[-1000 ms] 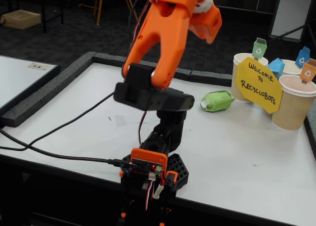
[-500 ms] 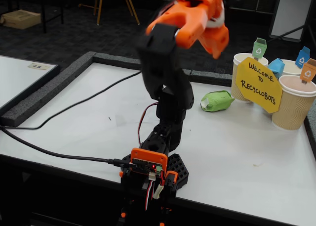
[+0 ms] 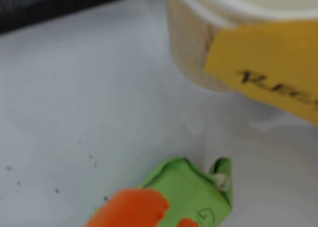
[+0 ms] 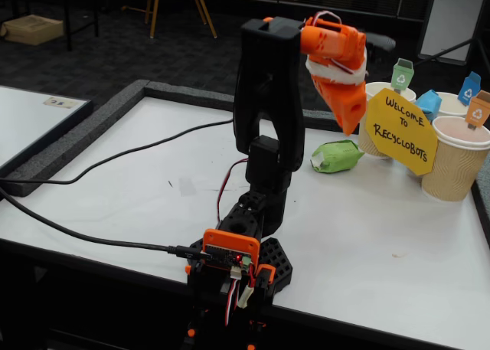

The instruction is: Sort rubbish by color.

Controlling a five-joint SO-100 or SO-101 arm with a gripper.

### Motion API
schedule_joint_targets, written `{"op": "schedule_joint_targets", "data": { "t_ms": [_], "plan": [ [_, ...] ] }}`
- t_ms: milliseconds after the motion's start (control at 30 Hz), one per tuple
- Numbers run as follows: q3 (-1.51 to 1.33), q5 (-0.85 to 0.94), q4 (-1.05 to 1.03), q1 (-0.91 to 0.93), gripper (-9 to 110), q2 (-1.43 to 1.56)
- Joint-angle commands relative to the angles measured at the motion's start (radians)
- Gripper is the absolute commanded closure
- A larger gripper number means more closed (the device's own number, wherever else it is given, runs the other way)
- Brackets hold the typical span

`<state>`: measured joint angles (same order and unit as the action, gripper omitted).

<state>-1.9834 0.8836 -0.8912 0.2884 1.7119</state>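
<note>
The green lump [image 4: 336, 156] lies on the white table [image 4: 383, 243], just left of the nearest paper cup [image 4: 377, 116] and the yellow sign [image 4: 400, 132] in the fixed view. The gripper [image 4: 351, 122] hangs above it, tip pointing down, a little up and right of the lump. The lump's long axis runs roughly left to right. In the wrist view one orange finger [image 3: 131, 209] overlaps the lump's near edge; whether the fingers are spread I cannot tell, and nothing looks held.

arm [image 4: 268, 97] swung upright, fingers [image 4: 351, 112] over green lump [image 4: 335, 156]
</note>
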Motion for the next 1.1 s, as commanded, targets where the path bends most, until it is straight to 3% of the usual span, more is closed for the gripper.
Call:
{"op": "schedule_joint_targets", "data": {
  "t_ms": [0, 200, 333, 533, 1067],
  "plan": [
    [0.112, -0.124, -0.005, -0.02, 101, -0.002],
    [0.117, -0.192, 0.038, -0.063, 100, -0.017],
    [0.118, -0.192, 0.052, -0.069, 87, -0.037],
    [0.13, -0.19, 0.031, -0.031, 80, -0.061],
    [0.298, -0.169, -0.163, 0.081, 77, -0.118]
  ]
}}
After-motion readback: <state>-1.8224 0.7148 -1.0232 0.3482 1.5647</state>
